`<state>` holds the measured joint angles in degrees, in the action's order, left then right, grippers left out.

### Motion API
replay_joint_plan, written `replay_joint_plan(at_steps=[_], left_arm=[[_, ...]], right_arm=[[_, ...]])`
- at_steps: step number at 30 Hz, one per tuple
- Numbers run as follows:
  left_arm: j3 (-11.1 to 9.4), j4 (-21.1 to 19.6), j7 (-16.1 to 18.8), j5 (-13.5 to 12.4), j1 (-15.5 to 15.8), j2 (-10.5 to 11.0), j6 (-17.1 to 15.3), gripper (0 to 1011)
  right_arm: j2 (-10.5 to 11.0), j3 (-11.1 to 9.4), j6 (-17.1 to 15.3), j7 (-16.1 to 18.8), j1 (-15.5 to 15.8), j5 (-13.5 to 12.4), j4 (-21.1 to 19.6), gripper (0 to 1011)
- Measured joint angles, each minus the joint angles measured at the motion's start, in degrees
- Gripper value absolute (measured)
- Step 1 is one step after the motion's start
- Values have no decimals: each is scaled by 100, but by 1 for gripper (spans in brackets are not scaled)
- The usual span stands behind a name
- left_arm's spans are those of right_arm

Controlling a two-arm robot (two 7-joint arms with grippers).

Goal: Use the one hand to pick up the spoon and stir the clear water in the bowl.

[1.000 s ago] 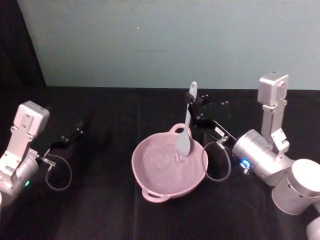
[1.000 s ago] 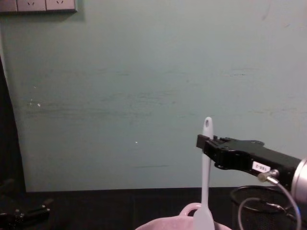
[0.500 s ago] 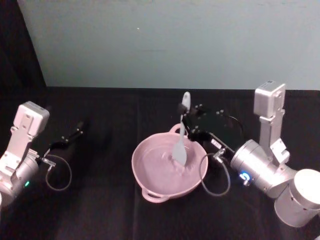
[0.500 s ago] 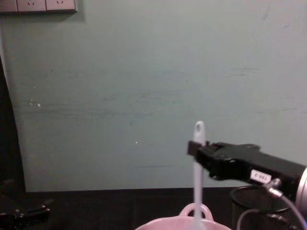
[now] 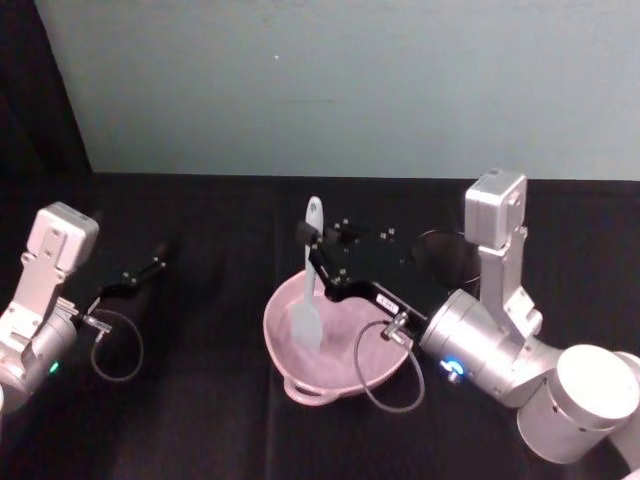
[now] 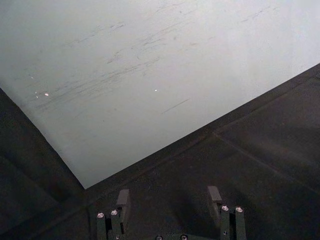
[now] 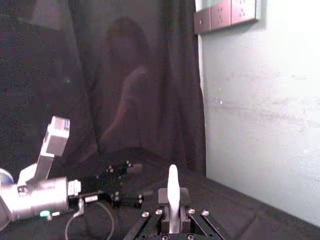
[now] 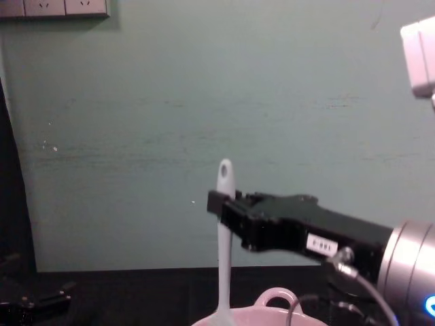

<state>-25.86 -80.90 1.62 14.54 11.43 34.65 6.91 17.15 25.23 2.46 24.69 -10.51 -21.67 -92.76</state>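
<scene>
1. The right end effector reaches in from the robot's right and hangs over the bowl, its black body level above the far rim.
2. Its fingers are closed narrowly on the handle of the spoon, gripping it high up, so that just the tip with the oval hole stands above them.
3. In the chest view the right end effector shows side-on, with a small white label on its body and a silver wrist behind it. The spoon runs almost straight down from it towards the bowl.
4. The right wrist view looks along the fingers, where the spoon stands pinched between them at the right end effector.
5. The spoon's flat blade points down inside the bowl, on the side nearer the robot's left. It seems to sit in the water, though the liquid itself is hard to make out.
6. The pink bowl sits on the black worktop, roughly in the middle, with one looped handle on its near rim and another on its far rim.
7. A black mesh cup stands just behind the right arm, beyond the bowl.
8. The left end effector rests low over the worktop on the robot's left, well apart from the bowl. In its own wrist view the left end effector has its fingers spread wide, with nothing between them.
</scene>
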Motion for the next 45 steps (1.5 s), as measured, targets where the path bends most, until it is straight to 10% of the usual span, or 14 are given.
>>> replay_joint_plan(at_steps=[14, 31, 45], left_arm=[[0, 0, 0, 0, 0, 0, 0, 1005], [0, 0, 0, 0, 0, 0, 0, 1005], [0, 0, 0, 0, 0, 0, 0, 1005]], right_arm=[[203, -281, -151, -173, -170, -140, -538, 119], [721, -1142, -398, -524, -290, -366, -1308, 118], [995, -1393, -1014, -692, -79, -540, -1228, 119]])
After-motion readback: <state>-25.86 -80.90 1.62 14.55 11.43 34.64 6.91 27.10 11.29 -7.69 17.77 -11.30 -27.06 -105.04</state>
